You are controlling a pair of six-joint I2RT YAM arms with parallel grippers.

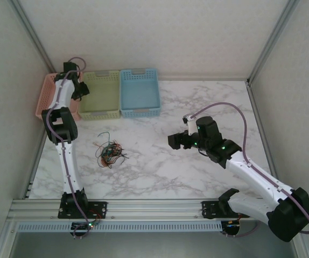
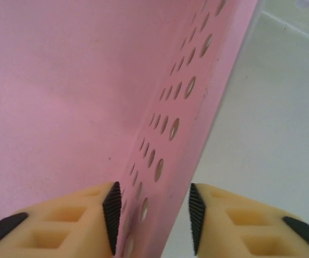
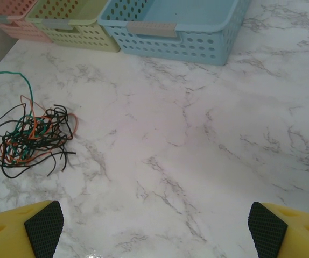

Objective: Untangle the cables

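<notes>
Straddling a wall of the pink basket, my left tool sits open; my right tool, spread wide, faces the cable tangle, ready to grasp.

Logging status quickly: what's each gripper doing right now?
Left gripper: open, straddling the pink basket wall.
Right gripper: open wide, holding nothing.

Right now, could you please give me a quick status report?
Left gripper open, straddling pink basket wall. Right gripper open over table. Cable tangle untouched, unobstructed.
</notes>
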